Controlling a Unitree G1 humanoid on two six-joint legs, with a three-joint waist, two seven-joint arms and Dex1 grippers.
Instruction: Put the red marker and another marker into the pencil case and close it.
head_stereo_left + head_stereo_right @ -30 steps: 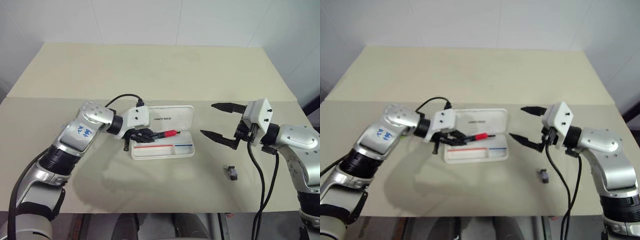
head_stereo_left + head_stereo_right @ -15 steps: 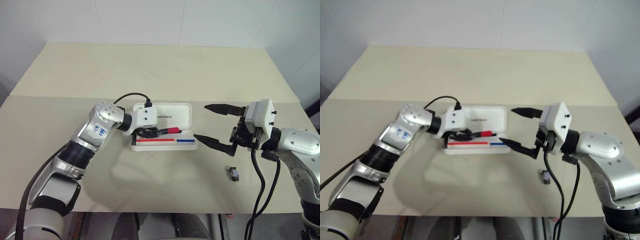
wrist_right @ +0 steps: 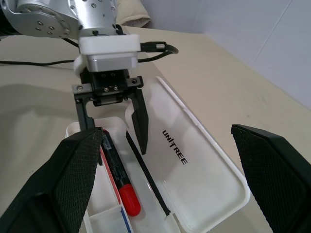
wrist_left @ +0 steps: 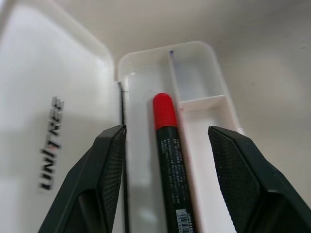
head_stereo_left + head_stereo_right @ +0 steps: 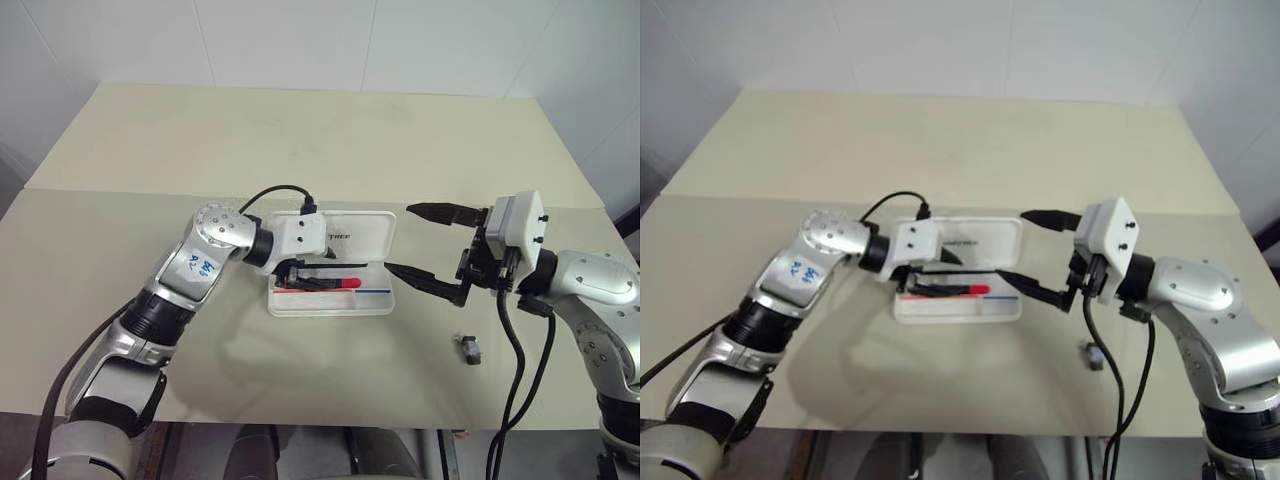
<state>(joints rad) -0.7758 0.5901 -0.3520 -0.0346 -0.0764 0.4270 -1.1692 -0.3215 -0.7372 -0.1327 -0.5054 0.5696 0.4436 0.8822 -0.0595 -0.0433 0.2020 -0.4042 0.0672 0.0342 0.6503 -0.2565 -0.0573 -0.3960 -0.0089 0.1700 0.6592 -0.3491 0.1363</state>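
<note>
We see the beige table (image 5: 330, 140) bearing the pencil case (image 5: 375, 305), its lid laid flat and open. From the head we make out the left gripper (image 5: 298, 276) over the tray's left end and the right gripper (image 5: 425, 243) just beside the case's right end, jaws spread wide. Our left wrist view shows more: the left fingers (image 4: 99, 179) stand apart on either side of the red marker (image 4: 169, 145), which lies free in the tray. A small dark grey object (image 5: 467, 346) sits well apart.
</note>
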